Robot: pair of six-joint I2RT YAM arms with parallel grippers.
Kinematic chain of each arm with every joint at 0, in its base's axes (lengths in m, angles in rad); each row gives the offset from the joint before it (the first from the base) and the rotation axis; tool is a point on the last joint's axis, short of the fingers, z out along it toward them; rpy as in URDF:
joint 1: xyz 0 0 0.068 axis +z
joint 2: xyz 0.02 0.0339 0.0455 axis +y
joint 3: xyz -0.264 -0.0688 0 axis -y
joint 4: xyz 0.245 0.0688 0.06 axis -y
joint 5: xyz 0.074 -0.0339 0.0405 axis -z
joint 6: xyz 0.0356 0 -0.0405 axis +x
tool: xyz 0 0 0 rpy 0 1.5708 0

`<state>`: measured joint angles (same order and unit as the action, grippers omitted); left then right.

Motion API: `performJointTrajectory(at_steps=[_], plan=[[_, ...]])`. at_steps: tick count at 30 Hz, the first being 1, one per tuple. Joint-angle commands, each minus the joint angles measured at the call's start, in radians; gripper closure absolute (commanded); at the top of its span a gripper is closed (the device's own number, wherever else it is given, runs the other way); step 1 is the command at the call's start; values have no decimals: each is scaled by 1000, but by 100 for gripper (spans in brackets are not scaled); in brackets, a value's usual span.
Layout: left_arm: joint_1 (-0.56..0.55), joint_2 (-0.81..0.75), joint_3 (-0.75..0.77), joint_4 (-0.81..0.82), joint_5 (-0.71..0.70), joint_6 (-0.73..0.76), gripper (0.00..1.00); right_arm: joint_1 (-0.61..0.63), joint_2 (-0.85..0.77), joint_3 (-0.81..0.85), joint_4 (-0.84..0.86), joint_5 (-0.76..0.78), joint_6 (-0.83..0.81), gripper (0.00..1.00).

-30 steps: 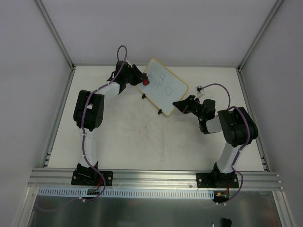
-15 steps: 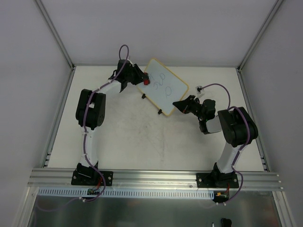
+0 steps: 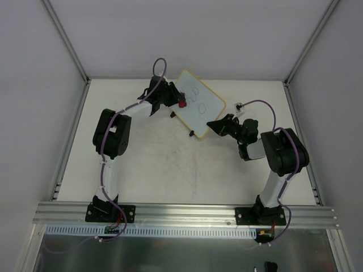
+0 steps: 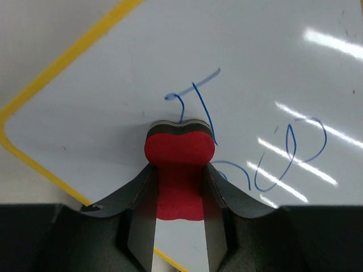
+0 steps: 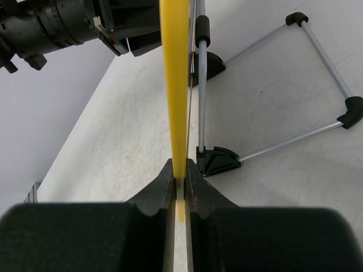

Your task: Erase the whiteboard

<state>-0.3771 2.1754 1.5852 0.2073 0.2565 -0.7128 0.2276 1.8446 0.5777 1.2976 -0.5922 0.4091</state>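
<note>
Tabletop (image 3: 159, 164) of pale, faintly scuffed material is seen under both arms. It is closed in by plain grey-white walls (image 3: 187, 34) at the back and sides, and an aluminium rail (image 3: 187, 211) runs along its near edge, where the arm bases are bolted.

The whiteboard (image 3: 201, 105) is propped at a tilt near the far middle of the table, between the two tools. The left gripper (image 4: 180, 181) is narrowed onto a red eraser (image 4: 178, 148), which is clamped between both fingers. The eraser's dark front edge is pressed against the board's face just ahead of the fingertips. Blue marks (image 4: 193, 99) are drawn directly beyond the eraser and off to its right, and streaks of reflected light are spread across the white surface there. The rounded yellow corner of the frame is seen to the left of this gripper.

The right gripper (image 5: 180, 177) is almost fully closed, with the board's thin yellow edge pinched between its jaws. From there the board is seen edge-on, running straight ahead. Just to the right of that edge, the wire stand (image 5: 272, 144) and its black feet are set on the table.
</note>
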Motion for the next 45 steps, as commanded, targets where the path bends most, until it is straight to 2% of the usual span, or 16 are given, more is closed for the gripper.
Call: performJointTrajectory(at_steps=[1,13,18,24,34,45], plan=[[-104,-35,-63,-11,-9,41,100,1,-13,20,144,-20,11,100],[-212,-141,-195,33,-17,10,100,3,-5,24,144,-23,13,100],[-261,-164,-264,116,-36,-5,100,3,-2,25,144,-23,13,100],[-310,-140,-255,147,-63,-4,100,1,-7,19,147,-18,13,100],[-296,-154,-229,132,-94,48,100,1,-4,24,150,-27,16,100],[-155,-77,-44,46,-86,90,100,-1,-5,19,154,-32,19,100]])
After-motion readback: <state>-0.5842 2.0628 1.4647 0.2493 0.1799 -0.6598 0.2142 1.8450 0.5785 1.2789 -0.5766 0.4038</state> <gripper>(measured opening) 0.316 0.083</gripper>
